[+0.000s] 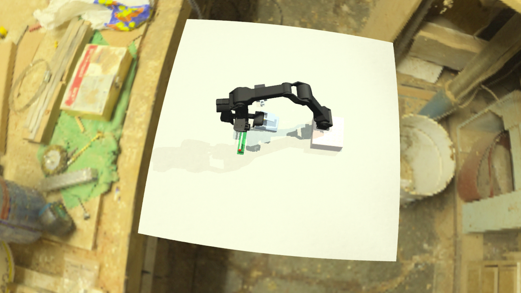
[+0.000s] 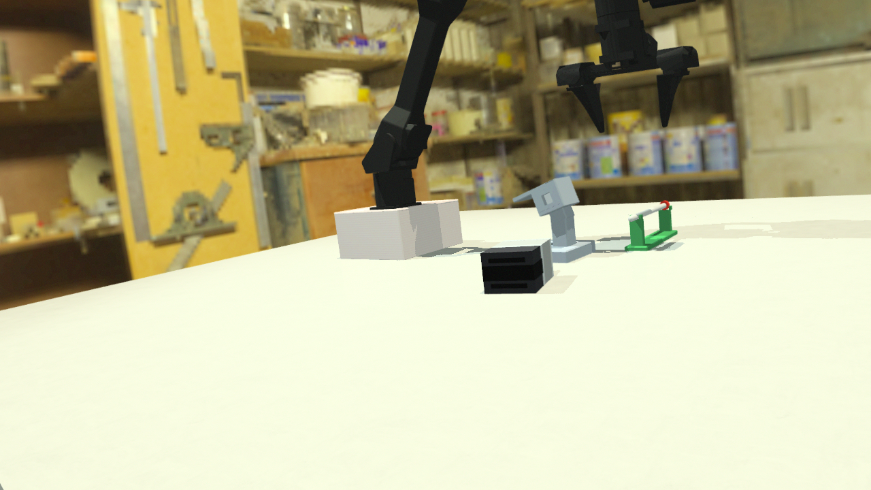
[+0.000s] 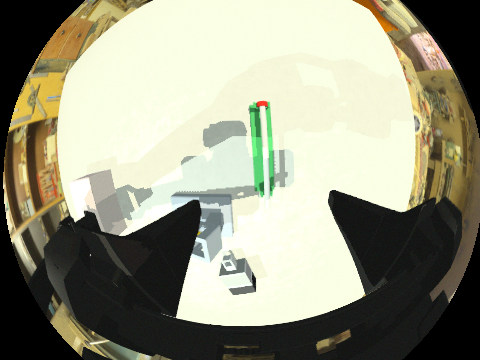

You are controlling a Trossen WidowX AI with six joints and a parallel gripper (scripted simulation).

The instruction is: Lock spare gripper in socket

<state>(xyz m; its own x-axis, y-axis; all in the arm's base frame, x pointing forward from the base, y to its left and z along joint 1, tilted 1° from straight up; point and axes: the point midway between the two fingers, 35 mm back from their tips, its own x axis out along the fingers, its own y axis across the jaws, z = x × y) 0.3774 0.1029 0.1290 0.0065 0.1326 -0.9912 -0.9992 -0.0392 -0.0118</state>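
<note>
My gripper (image 2: 633, 128) (image 3: 267, 202) is open and empty, high above the table. The white lock pin (image 1: 239, 149) (image 2: 648, 210) (image 3: 265, 150) with a red end lies across the two uprights of the green stand (image 1: 240, 153) (image 2: 656, 240) (image 3: 257, 155), out of the socket. The blue-grey mount (image 1: 270, 123) (image 2: 563, 228) (image 3: 226, 215) stands beside it with its tilted socket head; the cross hole shows no pin. The spare gripper (image 1: 259, 86) (image 2: 511, 269) (image 3: 237, 277), a black and pale block with a small spigot, lies on the table apart from the mount, partly hidden by the arm in the top view.
The pinkish-white block (image 1: 327, 140) (image 2: 371, 236) (image 3: 90, 195) under the arm's base stands on the far side of the mount from the stand. The arm reaches over the mount and the spare gripper in the top view. Arm shadows fall around the stand.
</note>
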